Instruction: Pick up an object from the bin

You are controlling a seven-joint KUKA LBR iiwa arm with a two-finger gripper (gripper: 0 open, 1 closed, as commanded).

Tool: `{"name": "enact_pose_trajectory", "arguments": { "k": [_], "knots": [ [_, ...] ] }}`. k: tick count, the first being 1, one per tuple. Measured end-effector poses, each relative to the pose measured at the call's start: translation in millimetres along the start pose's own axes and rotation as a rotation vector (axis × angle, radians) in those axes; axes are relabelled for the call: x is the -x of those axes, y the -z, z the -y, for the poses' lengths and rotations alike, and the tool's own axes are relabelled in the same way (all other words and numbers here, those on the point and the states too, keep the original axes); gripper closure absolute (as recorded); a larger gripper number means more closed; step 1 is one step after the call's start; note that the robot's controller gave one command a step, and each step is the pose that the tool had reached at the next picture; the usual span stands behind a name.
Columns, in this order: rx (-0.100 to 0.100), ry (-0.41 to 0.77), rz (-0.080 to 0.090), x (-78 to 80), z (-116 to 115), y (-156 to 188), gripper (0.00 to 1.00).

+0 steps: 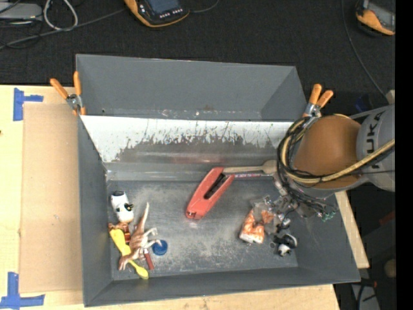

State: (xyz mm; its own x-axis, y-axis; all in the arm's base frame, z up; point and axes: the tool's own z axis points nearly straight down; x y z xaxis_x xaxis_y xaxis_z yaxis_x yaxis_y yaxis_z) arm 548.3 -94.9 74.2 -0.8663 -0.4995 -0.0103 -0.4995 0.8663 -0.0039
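My gripper [282,210] hangs low in the bin's right part, under the arm's rounded cover. Just to its lower left lies a crumpled orange and white packet [251,228], close to or touching the gripper. A small black and white object [284,243] lies right below the gripper on the bin floor. A red stapler-like tool [208,193] lies slanted in the middle of the bin, to the gripper's left and apart from it.
In the bin's left front corner lies a heap: a white toy figure [120,205], yellow and red pieces [132,250] and a blue disc [159,247]. The bin's right wall is close beside the gripper. The arm comes in from the right.
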Motion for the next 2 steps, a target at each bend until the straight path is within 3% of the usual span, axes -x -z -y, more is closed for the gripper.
{"name": "enact_pose_trajectory", "arguments": {
  "k": [2],
  "knots": [
    [-0.001, -0.002, 0.001, 0.0, -1.6, 0.7, 1.0]
  ]
}}
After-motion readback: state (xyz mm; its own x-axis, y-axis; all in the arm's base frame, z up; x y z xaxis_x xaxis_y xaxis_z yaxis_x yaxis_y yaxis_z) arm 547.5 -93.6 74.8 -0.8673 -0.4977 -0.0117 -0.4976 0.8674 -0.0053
